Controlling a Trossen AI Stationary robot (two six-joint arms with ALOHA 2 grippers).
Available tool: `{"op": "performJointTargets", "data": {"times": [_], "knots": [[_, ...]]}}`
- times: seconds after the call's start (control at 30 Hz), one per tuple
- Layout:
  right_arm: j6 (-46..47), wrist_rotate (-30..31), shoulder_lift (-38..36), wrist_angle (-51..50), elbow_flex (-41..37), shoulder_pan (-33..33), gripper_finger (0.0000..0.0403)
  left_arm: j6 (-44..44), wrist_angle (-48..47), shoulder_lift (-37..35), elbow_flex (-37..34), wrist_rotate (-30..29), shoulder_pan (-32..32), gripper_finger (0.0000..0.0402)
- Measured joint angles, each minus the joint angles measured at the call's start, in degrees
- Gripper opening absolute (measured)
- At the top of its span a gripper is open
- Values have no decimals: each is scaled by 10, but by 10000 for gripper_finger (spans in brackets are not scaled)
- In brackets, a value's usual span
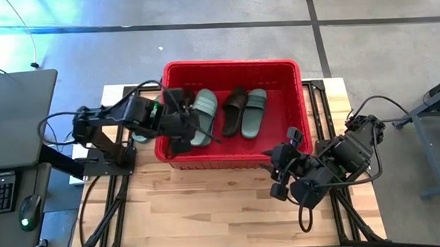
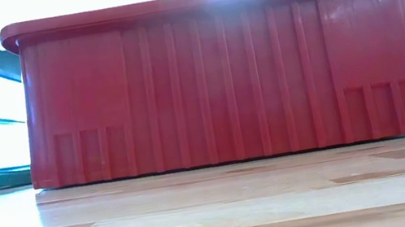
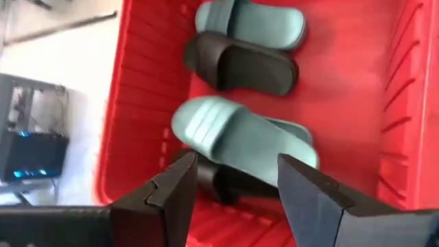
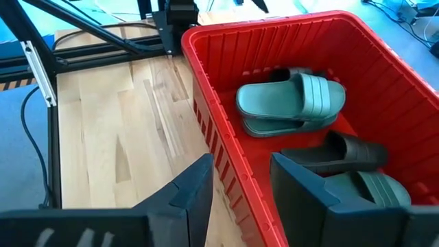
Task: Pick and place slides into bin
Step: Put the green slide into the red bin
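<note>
The red bin stands at the table's far middle and fills the low view. Several slides lie on its floor: a green one at the left, a black one and a green one side by side. In the left wrist view the left green slide lies on top of a second green slide and a black one. My left gripper is open and empty above the bin's left part. My right gripper is open and empty above the table by the bin's near right corner.
Bare wooden table top lies between the bin and the near edge. Black frame rails run along the table's right and left sides. A grey desk with a keyboard and mouse stands beyond the left edge.
</note>
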Motion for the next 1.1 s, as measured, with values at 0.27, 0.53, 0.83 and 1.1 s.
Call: {"op": "performJointTargets", "data": {"times": [0.27,0.53,0.83,1.1], "knots": [[4,-1,0,0,0,0,134,-156,-1,-138,-209,-34,-4,186],[-20,-2,0,0,0,0,134,-291,-1,-304,-419,-32,-4,186],[-21,-1,0,0,0,0,134,-336,-1,-429,-560,-24,-4,186],[-20,2,0,0,0,0,134,-337,-1,-470,-650,34,-4,186]]}}
